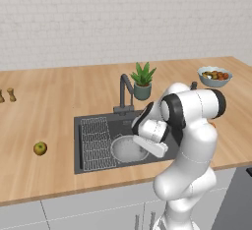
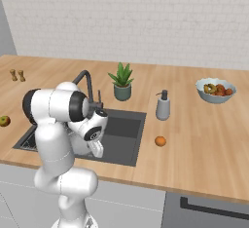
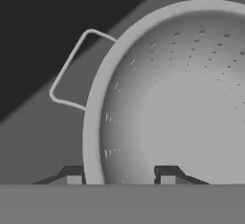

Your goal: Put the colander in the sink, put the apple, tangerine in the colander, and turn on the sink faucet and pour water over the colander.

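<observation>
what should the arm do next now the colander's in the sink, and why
Probably lift the tool straight up off the colander. Its fingertips straddle the rim with gaps showing, so it looks released, and the colander sits in the sink. The apple lies on the counter, likely next.

The arm (image 1: 189, 140) has glossy white rounded shells. Black bands ring its joints. Its finger tips (image 3: 166, 174) are small and dark.

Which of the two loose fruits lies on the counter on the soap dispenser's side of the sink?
The tangerine, plain orange, near the soap dispenser. The yellow-green apple lies across the sink.
</observation>
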